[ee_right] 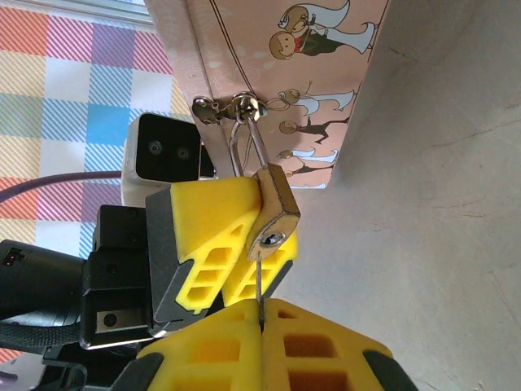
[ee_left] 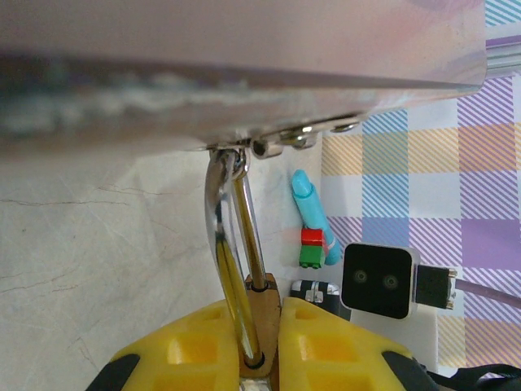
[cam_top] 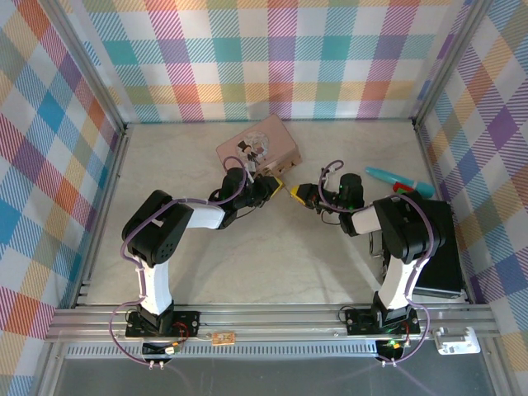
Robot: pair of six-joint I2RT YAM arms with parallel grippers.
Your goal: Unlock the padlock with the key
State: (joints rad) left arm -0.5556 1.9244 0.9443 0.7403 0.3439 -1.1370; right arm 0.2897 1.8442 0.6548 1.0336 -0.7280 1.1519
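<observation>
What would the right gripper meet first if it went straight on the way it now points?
The padlock, held by the left gripper and hooked to the pink tin's clasp. The key pinched in the right gripper points at its keyhole end; whether the tip touches is unclear.

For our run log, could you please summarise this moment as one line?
left gripper: shut on padlock | right gripper: shut on key | key: tip at keyhole, depth unclear | padlock: shackle through pink tin clasp

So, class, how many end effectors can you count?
2: the left end effector clamps the padlock by the pink tin; the right end effector pinches the key at the keyhole.
</observation>
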